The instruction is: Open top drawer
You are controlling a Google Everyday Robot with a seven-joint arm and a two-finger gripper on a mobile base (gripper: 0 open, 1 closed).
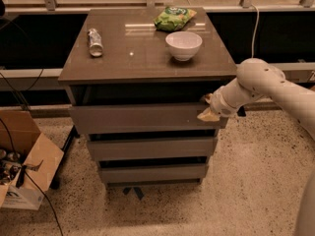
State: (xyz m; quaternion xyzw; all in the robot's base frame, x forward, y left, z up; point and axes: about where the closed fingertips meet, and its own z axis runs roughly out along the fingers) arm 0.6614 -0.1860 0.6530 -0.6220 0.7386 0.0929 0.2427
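Cabinet (147, 58) sits at centre of view w/ three stacked drawer fronts. The top drawer (142, 118) is the widest, a grey-brown flat front w/ no handle, directly under the tabletop. A dark band of interior shows betw. its upper edge and the tabletop. Its front stands proud of the two below it. Middle drawer (152, 148) is at 6 o'clock of it, narrower; bottom drawer (152, 172) is lower again and narrower still.

Gripper (207, 108) is at the top drawer's 3 o'clock end, touching the front's upper right corner, w/ its tan tip parts against the front face and the top edge. It's mostly together and still closing; whether it's clamped on the front: can't tell from this angle. The white arm (275, 85) comes in from the 3 o'clock side of the view, big rounded joint just right of the cabinet's corner, and angles down-left to the gripper.

On the tabletop:
- White bowl (183, 44) at approx. 3 o'clock of the top's centre, upright.
- Green bag (174, 18) at 12 o'clock of the bowl, near the back edge.
- Can (94, 42) lying on its side at 10 o'clock, well apart from the bowl.

Speckled floor (236, 191) is all round the cabinet. An open cardboard box (29, 166) stands at 8 o'clock of the view, left of the cabinet, w/ dark cables running by it. A white cable (255, 28) hangs at 2 o'clock, behind the arm.
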